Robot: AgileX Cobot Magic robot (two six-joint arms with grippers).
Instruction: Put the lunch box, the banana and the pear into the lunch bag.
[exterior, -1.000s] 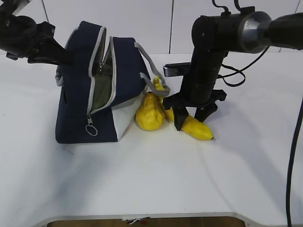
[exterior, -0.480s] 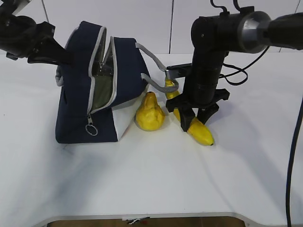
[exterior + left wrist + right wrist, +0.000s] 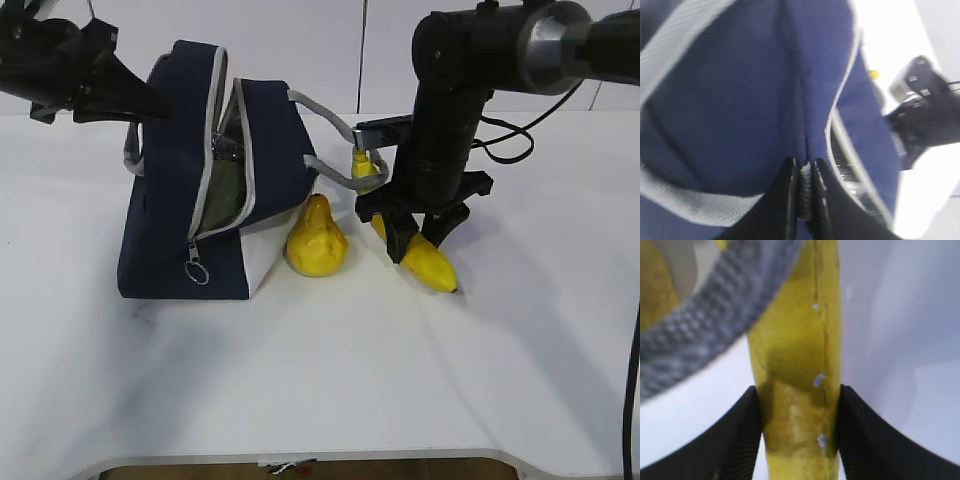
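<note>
White table (image 3: 300, 380): right gripper (image 3: 418, 240) clamping banana (image 3: 432, 265), now lifted; left gripper (image 3: 803, 192) pinching lunch bag (image 3: 180, 200) fabric.

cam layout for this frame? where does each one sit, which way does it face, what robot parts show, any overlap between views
Exterior: in front of the table, slanting slightly down; shows lunch bag, pear, banana, both arms.
Left wrist: on the left arm, close against the bag's blue fabric; left gripper pinches the fabric.
Right wrist: on the right arm, looking down; right gripper clamps the banana, a grey bag handle crossing it.
Shared: exterior and right wrist both show the gripped banana; all three show the bag.
</note>
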